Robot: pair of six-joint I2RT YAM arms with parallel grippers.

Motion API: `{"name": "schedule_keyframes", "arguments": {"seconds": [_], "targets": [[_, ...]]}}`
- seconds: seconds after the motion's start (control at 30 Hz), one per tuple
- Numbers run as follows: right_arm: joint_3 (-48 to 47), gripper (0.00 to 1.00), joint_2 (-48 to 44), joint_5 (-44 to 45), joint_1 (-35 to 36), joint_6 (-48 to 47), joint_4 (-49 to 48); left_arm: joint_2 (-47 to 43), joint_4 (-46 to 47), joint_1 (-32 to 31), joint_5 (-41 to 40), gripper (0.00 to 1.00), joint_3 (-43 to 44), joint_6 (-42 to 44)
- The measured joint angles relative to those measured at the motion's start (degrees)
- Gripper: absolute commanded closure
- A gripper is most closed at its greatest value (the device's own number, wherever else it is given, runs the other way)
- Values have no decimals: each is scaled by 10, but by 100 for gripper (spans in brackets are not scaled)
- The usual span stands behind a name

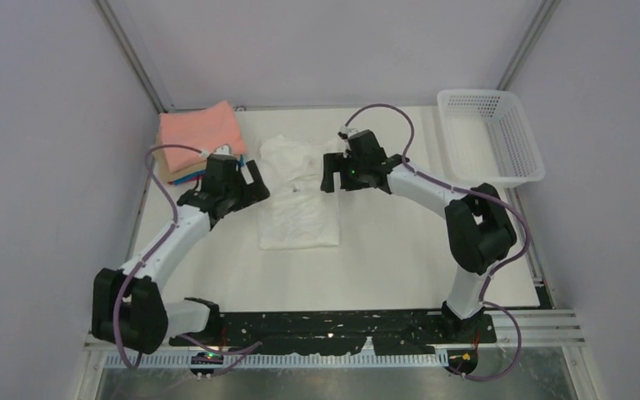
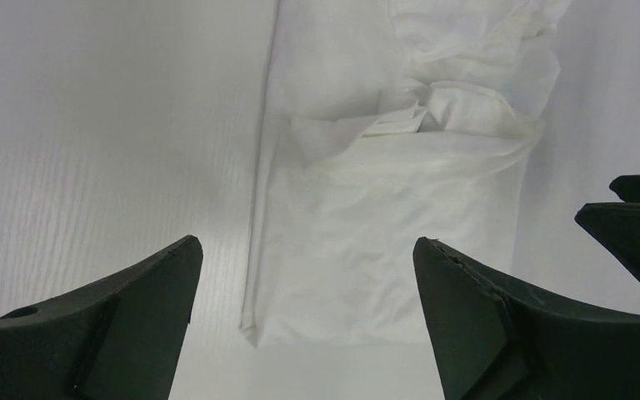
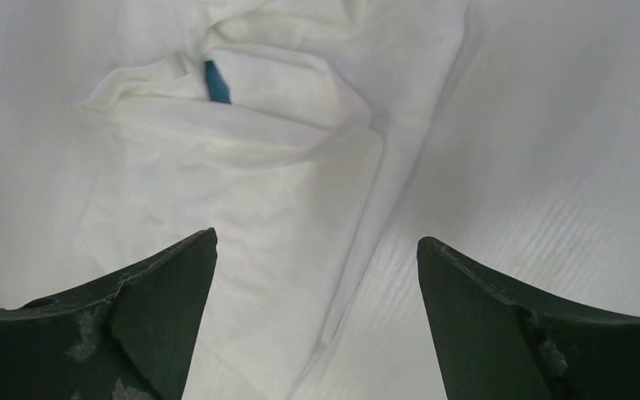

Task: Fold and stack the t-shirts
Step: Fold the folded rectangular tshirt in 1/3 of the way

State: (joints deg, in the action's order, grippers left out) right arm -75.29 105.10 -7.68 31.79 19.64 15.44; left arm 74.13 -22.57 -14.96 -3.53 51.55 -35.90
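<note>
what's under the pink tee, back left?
Under the pink tee: more folded tees, tan and blue edges showing at its near side. The rest is covered, count unclear.

Lab test cell (bare framed walls [image 1: 42, 125])

White table [image 1: 400, 250]: white tee [image 1: 298, 208], folded tee stack [image 1: 198, 133], basket [image 1: 504, 181].

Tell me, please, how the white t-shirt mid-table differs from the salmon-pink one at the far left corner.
The white t-shirt lies long and half-folded, rumpled at its far end; the salmon-pink t-shirt is a compact, neat fold. The white one rests on the table; the pink one tops other folded cloth. Neither is gripped.
</note>
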Motion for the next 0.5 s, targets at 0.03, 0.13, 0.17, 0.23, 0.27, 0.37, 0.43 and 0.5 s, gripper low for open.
{"name": "schedule_keyframes", "arguments": {"seconds": [0.03, 0.13, 0.17, 0.23, 0.27, 0.37, 0.43, 0.5], "targets": [[12, 5, -14, -4, 6, -1, -4, -25, 0, 0, -3, 0, -16, -1], [41, 5, -46, -24, 39, -11, -29, -99, 7, 0, -10, 0, -76, -6], [41, 5, -45, -29, 54, -14, -38, -114, 7, 0, -11, 0, -91, -9], [40, 5, -35, -39, 80, -17, -53, -143, 9, 0, -12, 0, -130, -14], [37, 5, -26, -43, 91, -17, -57, -152, 8, 0, -12, 0, -144, -16], [24, 5, 11, -54, 117, -17, -73, -184, 1, 0, -15, 0, -186, -26], [14, 5, 40, -55, 124, -15, -84, -207, -4, 0, -17, 0, -204, -31], [2, 5, 70, -53, 125, -13, -95, -227, -6, 0, -22, 0, -217, -35]]}}
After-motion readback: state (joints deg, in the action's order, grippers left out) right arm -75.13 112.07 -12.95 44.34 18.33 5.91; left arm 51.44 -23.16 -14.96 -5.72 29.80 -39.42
